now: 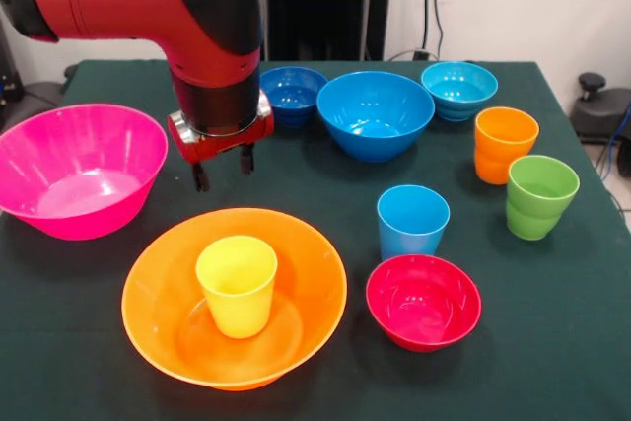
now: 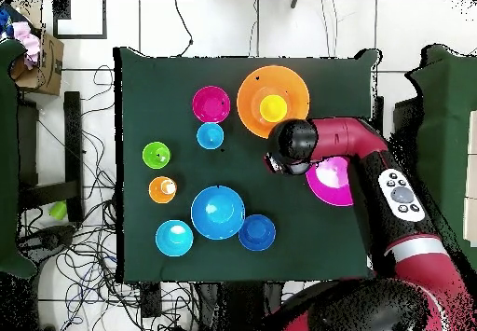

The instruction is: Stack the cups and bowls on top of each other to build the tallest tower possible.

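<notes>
Front view: gripper (image 1: 223, 171) hangs above the cloth between the large pink bowl (image 1: 74, 170) and the large orange bowl (image 1: 235, 298), its two short fingers parted and empty. Yellow cup (image 1: 237, 285) stands upright inside the orange bowl — nothing else stacked. Light-blue cup (image 1: 412, 221) sits just behind the small red bowl (image 1: 423, 301). Orange cup (image 1: 504, 144) and green cup (image 1: 538, 195) stand near each other — both loose on the table (image 1: 572, 342).

A cup (image 1: 237, 285) stands in the big bowl (image 1: 168, 317). In the front view, another cup (image 1: 412, 221) sits just behind the small bowl (image 1: 423, 302) to its right.
</notes>
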Controlling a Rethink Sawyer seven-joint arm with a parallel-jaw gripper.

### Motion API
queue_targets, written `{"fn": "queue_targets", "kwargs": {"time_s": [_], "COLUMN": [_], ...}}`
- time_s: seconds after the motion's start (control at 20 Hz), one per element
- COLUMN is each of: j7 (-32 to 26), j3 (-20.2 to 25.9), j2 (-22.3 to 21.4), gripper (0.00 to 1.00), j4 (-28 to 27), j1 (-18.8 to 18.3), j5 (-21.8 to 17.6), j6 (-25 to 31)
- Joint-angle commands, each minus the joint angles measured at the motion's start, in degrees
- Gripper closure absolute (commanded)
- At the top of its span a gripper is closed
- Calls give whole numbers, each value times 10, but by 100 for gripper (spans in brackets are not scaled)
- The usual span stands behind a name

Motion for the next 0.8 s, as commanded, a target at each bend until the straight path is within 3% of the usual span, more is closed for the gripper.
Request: {"fn": "queue_targets", "kwargs": {"time_s": [0.05,0.55,0.8], "j7": [-185,-182,-180], "j3": [28,51,60], "j2": [-45,-77,-67], "gripper": [0,0,0], "j4": [-6,-31,-43], "j1": [14,21,17], "j5": [-14,14,-3], "j6": [82,165,160]}}
